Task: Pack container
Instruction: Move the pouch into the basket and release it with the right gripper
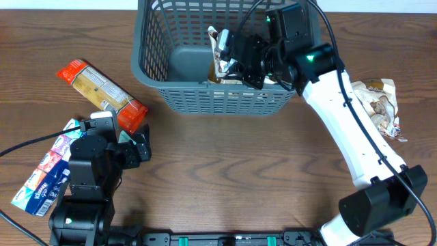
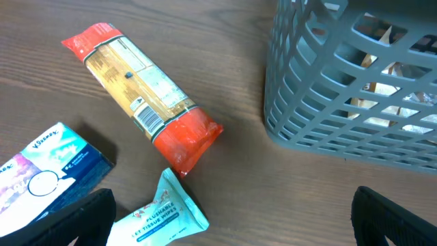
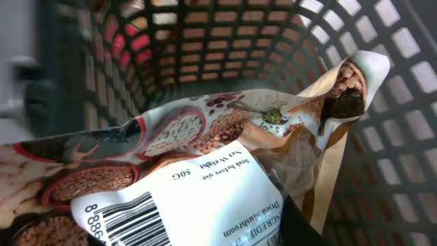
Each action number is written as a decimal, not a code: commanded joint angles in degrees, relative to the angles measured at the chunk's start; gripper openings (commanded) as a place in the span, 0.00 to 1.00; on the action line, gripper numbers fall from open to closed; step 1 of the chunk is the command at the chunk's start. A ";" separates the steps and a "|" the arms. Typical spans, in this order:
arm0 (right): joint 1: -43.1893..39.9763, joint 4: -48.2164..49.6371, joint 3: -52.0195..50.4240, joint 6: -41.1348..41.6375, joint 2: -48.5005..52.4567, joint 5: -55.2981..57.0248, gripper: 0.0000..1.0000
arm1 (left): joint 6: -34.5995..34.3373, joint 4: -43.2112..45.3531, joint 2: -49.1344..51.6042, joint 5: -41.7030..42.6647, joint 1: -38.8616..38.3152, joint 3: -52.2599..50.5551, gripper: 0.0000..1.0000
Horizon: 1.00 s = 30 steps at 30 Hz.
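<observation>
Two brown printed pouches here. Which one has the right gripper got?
The held pouch is inside the grey basket, pinched in the right gripper. The other pouch lies on the table beside that arm, untouched.

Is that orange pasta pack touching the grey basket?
Apart. The left wrist view shows bare table between the pasta pack and the basket.

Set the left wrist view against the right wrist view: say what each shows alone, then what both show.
Left wrist only: the pasta pack, the tissue pack and the wipes pack lying on the table outside the basket, with the left gripper open. Right wrist only: a printed bag with a barcode label, close up inside the basket. Both: the grey basket, seen from outside in the left wrist view and from inside in the right.
</observation>
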 commanded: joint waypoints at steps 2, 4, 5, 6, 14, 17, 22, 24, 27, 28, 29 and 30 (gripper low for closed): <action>-1.46 0.24 4.68 -1.99 1.40 1.44 0.01 | -0.72 -0.74 -0.13 -0.48 0.24 1.18 0.99; -2.27 1.29 5.22 -1.97 1.42 1.44 0.01 | -0.72 -0.96 -0.13 -0.48 0.24 1.18 0.99; -2.78 2.08 5.22 -1.95 1.42 1.49 0.01 | -0.72 -1.03 -0.13 -0.48 0.24 1.18 0.99; -3.19 2.49 5.22 -1.92 1.44 1.44 0.00 | -0.72 -1.03 -0.13 -0.48 0.24 1.18 0.99; -4.76 -0.26 5.20 -2.51 5.22 1.25 0.01 | -0.72 -1.01 -0.13 -0.48 0.24 1.18 0.99; -4.74 -2.01 5.20 -2.60 8.72 1.09 0.01 | -0.72 -1.03 -0.13 -0.48 0.24 1.18 0.99; -4.55 -4.20 5.20 -3.87 14.64 -0.33 0.01 | -0.72 -1.03 -0.13 -0.48 0.24 1.18 0.99; -4.57 -4.61 5.20 -3.85 16.31 -0.52 0.01 | -0.72 -1.03 -0.13 -0.48 0.24 1.18 0.98; -4.57 -5.49 5.20 -3.82 17.70 -0.46 0.01 | -0.72 -1.05 -0.13 -0.48 0.24 1.18 0.99; -4.57 -5.90 5.20 -3.74 17.84 -0.31 0.09 | -0.72 -1.05 -0.13 -0.48 0.24 1.18 0.99; -4.57 -6.05 5.20 -3.30 17.84 -0.26 0.31 | -0.72 -1.05 -0.13 -0.48 0.24 1.18 0.99; -4.57 -6.08 5.20 -2.60 17.81 -0.28 0.42 | -0.72 -1.05 -0.13 -0.48 0.24 1.18 0.99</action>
